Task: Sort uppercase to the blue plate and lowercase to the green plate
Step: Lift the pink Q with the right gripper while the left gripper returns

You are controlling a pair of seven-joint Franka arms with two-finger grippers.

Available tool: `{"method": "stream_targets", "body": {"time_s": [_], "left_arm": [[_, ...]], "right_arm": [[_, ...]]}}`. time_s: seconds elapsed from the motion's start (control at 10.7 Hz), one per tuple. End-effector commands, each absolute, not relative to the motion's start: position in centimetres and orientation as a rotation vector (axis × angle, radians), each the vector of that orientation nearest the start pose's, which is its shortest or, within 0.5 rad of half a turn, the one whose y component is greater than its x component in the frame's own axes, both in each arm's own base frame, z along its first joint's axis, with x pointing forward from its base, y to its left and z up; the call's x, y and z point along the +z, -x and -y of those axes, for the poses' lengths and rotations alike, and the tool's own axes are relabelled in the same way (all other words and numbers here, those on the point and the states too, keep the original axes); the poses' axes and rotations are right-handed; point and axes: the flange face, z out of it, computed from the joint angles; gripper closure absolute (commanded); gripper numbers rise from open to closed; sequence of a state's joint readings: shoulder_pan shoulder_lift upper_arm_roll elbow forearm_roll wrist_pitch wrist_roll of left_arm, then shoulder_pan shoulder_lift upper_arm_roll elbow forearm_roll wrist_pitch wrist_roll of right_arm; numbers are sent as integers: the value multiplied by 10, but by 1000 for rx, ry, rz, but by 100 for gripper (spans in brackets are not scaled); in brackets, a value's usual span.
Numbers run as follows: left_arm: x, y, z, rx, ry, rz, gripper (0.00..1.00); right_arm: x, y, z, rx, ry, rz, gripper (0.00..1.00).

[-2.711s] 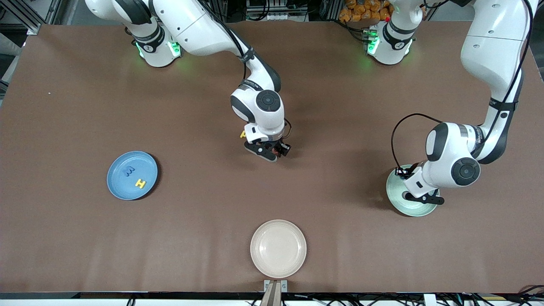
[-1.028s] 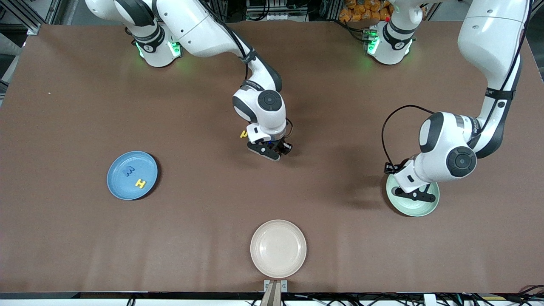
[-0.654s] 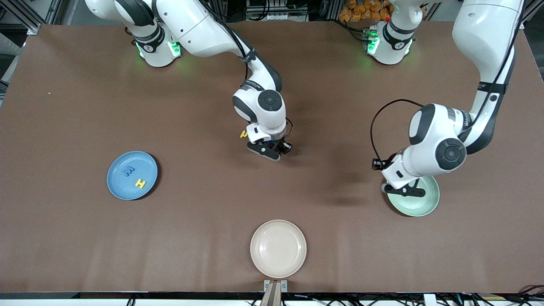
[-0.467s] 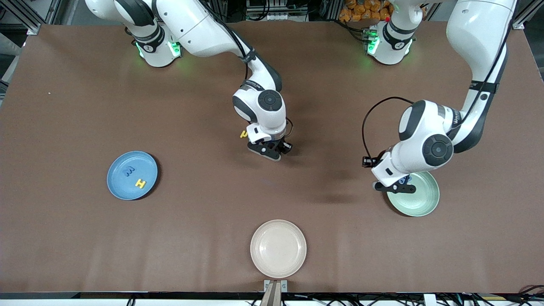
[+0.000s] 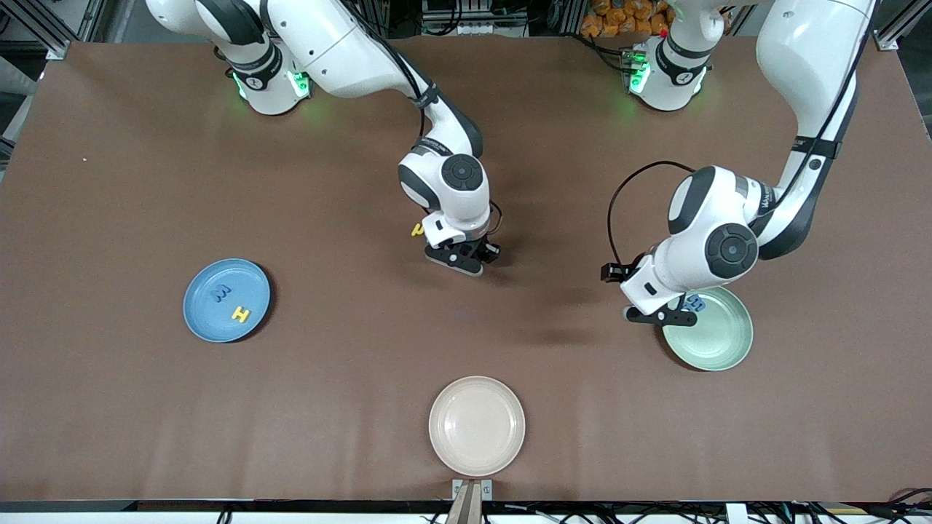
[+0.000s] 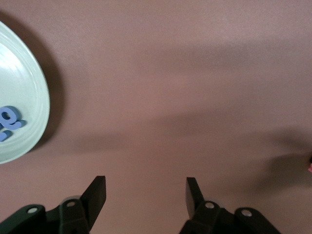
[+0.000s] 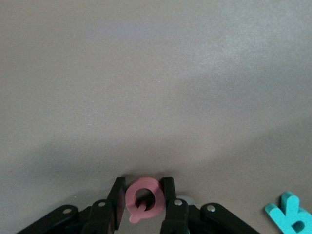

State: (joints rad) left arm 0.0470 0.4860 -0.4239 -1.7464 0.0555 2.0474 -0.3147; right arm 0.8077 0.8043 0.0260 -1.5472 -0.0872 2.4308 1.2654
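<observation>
My right gripper (image 5: pixel 464 260) is low over the middle of the table, shut on the red Q (image 7: pixel 142 199). The green R (image 7: pixel 291 218) lies on the table close beside it, and a small yellow letter (image 5: pixel 416 230) lies next to that wrist. The blue plate (image 5: pixel 207 320) holds the blue W (image 5: pixel 220 293) and the yellow H (image 5: pixel 241 314). My left gripper (image 5: pixel 659 316) is open and empty (image 6: pixel 145 195) over the table just off the green plate's (image 5: pixel 717 342) rim. Blue lowercase letters (image 5: pixel 695 304) lie in that plate, also seen in the left wrist view (image 6: pixel 7 118).
A cream plate (image 5: pixel 477 426) sits near the front edge of the table, nearer to the camera than my right gripper. The green plate's rim (image 6: pixel 29 83) shows beside my left gripper.
My left gripper has moved off the green plate toward the middle of the table, uncovering the blue letters in it. My right gripper has stayed almost still.
</observation>
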Motion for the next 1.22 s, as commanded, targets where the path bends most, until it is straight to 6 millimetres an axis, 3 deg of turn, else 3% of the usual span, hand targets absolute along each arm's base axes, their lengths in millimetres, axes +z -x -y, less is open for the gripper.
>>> {"method": "stream_targets", "body": {"time_s": [0.0,0.19,0.65,0.93,1.12], "left_arm": [[315,-600,228,302,3215,-34,27],[313,-595,241,310,3212,-19,28],[304,-572,306,281,3232,-5,31],[291,-552,355,251,3252,69,33],[281,-535,406,266,3263,148,35]], "right_arm": [[188,-499,-511,-127,3082,-455,77],[193,-506,-500,-102,3143,-305,77],[200,-550,-449,-84,3196,30,77],[210,-584,-402,-84,3211,216,77],[220,-607,-356,-26,3219,393,77]]}}
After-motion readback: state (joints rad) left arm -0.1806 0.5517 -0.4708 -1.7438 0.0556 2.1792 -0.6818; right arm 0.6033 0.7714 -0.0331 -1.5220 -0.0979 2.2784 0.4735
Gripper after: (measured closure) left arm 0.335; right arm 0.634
